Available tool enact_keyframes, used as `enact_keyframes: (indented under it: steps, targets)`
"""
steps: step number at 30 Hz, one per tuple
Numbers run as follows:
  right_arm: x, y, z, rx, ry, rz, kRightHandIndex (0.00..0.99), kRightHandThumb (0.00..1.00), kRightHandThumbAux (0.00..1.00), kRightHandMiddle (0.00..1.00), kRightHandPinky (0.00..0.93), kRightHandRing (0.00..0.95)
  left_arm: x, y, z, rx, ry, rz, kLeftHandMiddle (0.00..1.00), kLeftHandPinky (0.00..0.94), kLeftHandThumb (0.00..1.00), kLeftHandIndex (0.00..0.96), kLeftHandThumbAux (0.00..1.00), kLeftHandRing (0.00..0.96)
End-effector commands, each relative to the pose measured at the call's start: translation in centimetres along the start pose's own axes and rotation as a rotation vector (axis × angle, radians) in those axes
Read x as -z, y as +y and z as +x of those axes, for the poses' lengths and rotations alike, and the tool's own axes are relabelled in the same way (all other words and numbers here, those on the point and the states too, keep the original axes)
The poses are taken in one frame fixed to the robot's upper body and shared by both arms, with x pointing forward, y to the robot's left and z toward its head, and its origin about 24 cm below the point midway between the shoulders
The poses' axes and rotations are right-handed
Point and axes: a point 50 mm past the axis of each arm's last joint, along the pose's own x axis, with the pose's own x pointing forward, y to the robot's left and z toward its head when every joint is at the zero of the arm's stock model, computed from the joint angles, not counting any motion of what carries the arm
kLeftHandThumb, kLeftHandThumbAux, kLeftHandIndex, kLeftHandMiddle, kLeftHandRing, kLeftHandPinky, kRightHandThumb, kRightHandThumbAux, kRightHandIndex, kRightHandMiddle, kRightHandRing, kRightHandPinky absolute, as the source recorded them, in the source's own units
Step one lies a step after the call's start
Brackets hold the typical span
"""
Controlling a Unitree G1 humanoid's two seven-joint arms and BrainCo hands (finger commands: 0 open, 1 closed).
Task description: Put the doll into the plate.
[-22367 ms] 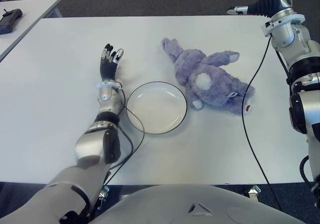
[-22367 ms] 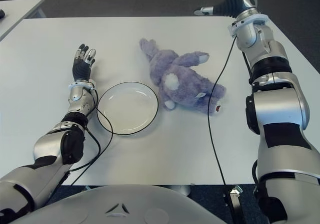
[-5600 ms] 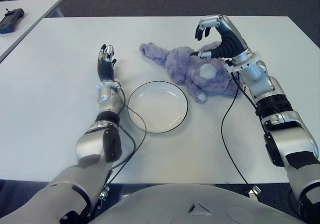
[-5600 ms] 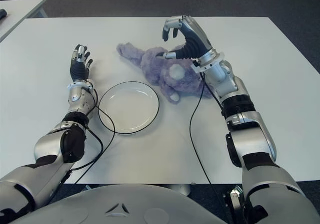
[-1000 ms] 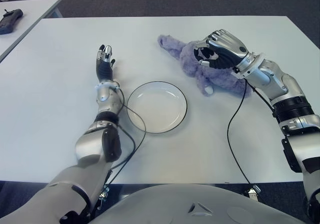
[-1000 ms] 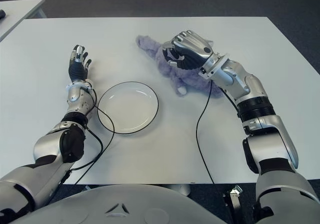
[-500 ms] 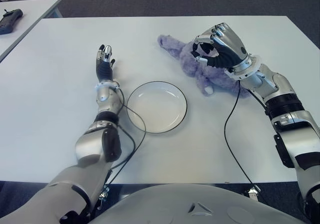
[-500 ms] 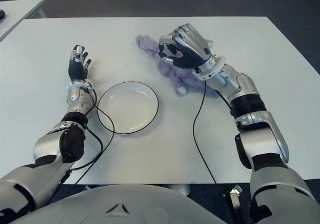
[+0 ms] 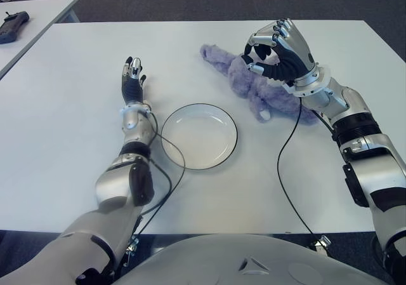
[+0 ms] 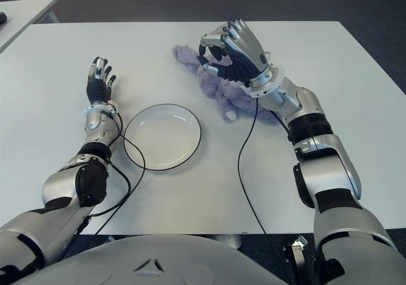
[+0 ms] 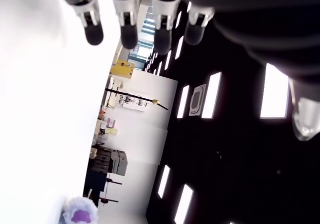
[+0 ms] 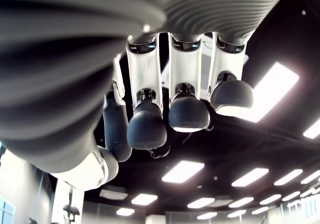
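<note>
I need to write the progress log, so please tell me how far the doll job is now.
Done: nothing; the white plate is empty. In hand: the right robot hand is curled above the purple plush doll, holding nothing. The left robot hand is idle, left of the plate. Left: grasp, carry, place.

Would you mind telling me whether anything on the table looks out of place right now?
Yes: the fluffy purple plush doll lies sprawled on the white table beside the empty white plate. The right hand, fingers curled, holds nothing.
</note>
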Motion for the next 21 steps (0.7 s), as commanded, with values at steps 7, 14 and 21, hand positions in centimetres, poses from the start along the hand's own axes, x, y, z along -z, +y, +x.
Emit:
enact_keyframes:
  steps: [7, 14, 21]
  targets:
    - [1.4, -0.1, 2.3, -0.092, 0.039, -0.02, 0.64, 0.421, 0.641, 0.798, 0.779, 0.798, 10.3, 4.0, -9.1, -0.154, 0.418, -0.038, 0.096, 0.015, 0.0, 0.04, 0.418, 0.065]
    - [5.8, -3.4, 1.0, -0.269, 0.295, -0.315, 0.201, 0.165, 0.51, 0.305, 0.22, 0.266, 10.3, 3.9, -9.1, -0.154, 0.418, -0.048, 0.1, 0.01, 0.0, 0.039, 0.415, 0.064]
    - [9.0, -5.2, 1.0, -0.355, 0.529, -0.51, 0.041, 0.114, 0.506, 0.11, 0.082, 0.098, 10.3, 3.8, -9.0, -0.151, 0.423, -0.036, 0.103, 0.012, 0.0, 0.04, 0.417, 0.064]
